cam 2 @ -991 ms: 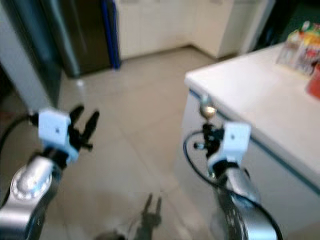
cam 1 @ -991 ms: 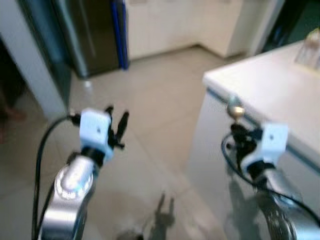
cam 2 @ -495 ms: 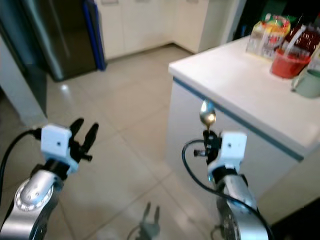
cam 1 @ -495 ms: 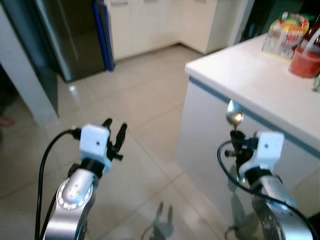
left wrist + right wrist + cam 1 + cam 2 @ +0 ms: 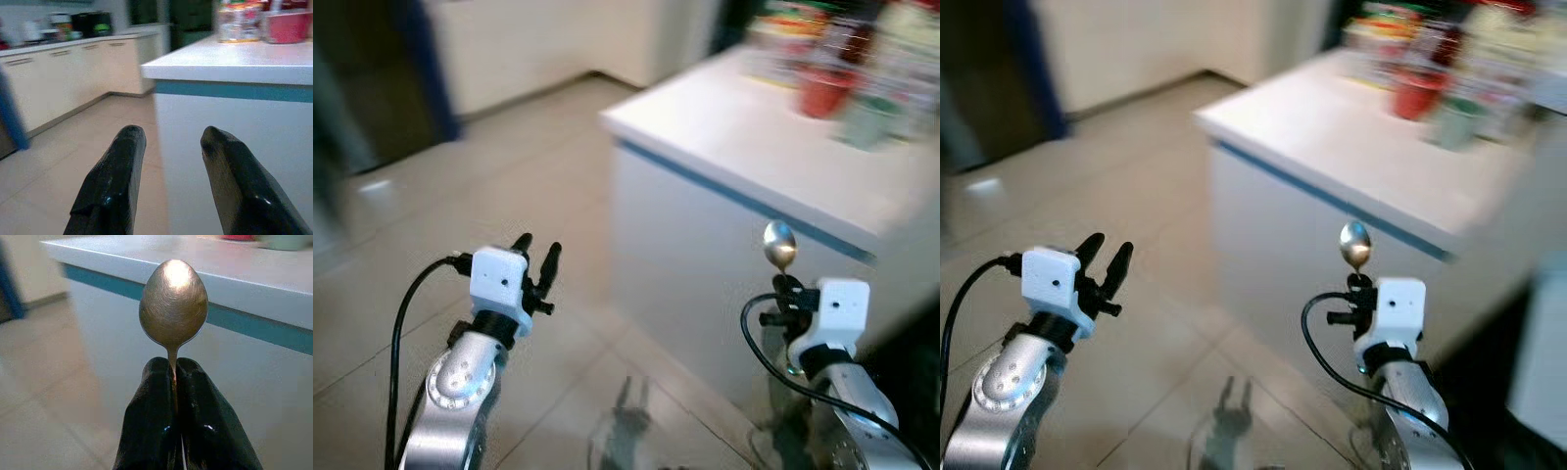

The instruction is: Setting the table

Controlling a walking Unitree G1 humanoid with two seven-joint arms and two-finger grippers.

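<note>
Carrying is the step judged in hand: a spoon (image 5: 173, 303) is pinched upright, bowl up, by the right gripper (image 5: 174, 377) beside a white counter (image 5: 744, 147). The left gripper (image 5: 171, 147), parted, holds nothing. Next, turning right past that counter seems called for.
</note>
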